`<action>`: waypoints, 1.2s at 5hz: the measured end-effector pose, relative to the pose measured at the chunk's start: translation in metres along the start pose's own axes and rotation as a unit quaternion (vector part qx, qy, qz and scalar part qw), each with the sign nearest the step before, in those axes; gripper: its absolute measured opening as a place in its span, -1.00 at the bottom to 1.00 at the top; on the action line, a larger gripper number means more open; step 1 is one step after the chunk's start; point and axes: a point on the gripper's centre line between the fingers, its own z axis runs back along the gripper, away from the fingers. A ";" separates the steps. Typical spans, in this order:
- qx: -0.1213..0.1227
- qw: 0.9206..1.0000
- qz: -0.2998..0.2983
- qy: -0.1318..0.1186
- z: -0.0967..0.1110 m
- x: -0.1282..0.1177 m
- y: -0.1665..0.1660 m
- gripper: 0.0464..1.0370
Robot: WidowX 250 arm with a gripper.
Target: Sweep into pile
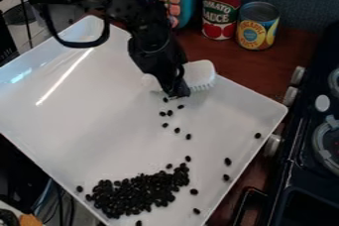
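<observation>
Reddish-brown wooden desk point(255, 71) carries a square, shallow white tray point(99, 121). At its near corner lies the dense heap of small, black, oval beans point(136, 190); stray beans point(228, 161) dot the stove side and trail farther back. Beyond them, the black two-finger tool point(177, 91) is closed around a white, bristled brush point(200, 74). Best set the bristles level behind the farthest strays, then draw them nearward in low, slow strokes; hurried ones could scatter them. Side strays need gentle inward passes.
</observation>
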 end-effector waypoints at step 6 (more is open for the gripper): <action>-0.034 0.999 0.010 0.019 0.000 -0.044 -0.031 0.43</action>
